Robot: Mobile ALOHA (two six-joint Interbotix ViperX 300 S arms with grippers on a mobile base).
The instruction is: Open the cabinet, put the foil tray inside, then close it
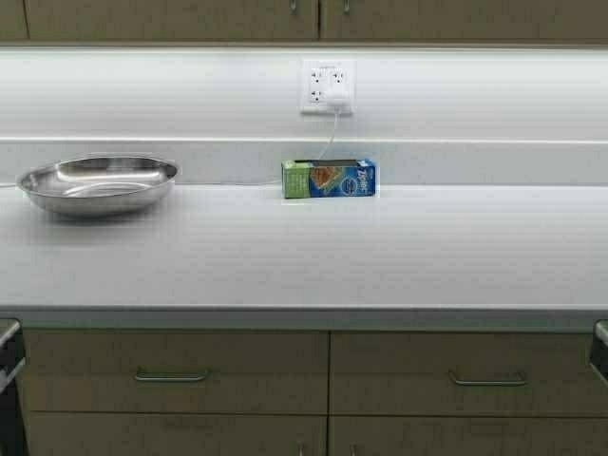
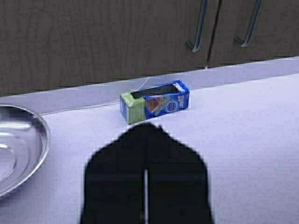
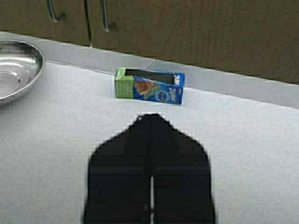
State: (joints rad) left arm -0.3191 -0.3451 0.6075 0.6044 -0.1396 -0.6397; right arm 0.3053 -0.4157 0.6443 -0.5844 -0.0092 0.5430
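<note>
Spanning the scene is a white counter [image 1: 380,256], with the cabinet [image 1: 171,19] above it, both doors shut and their handles meeting near the middle. The foil tray [image 1: 98,183] sits at the counter's left. A blue-green bag box [image 1: 329,178] lies by the back wall beneath an outlet [image 1: 328,87]. Left gripper [image 2: 145,133] and right gripper [image 3: 150,122] hang over the counter, fingers pressed together, holding nothing.

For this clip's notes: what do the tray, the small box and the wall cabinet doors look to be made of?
The tray: polished metal by the look, mirror-bright with reflections across its inside. The box: printed cardboard, green and blue with flat folded faces. The cabinet doors: tan wood-grain laminate or veneer, matte, with slim metal handles; which of the two is unclear.
</note>
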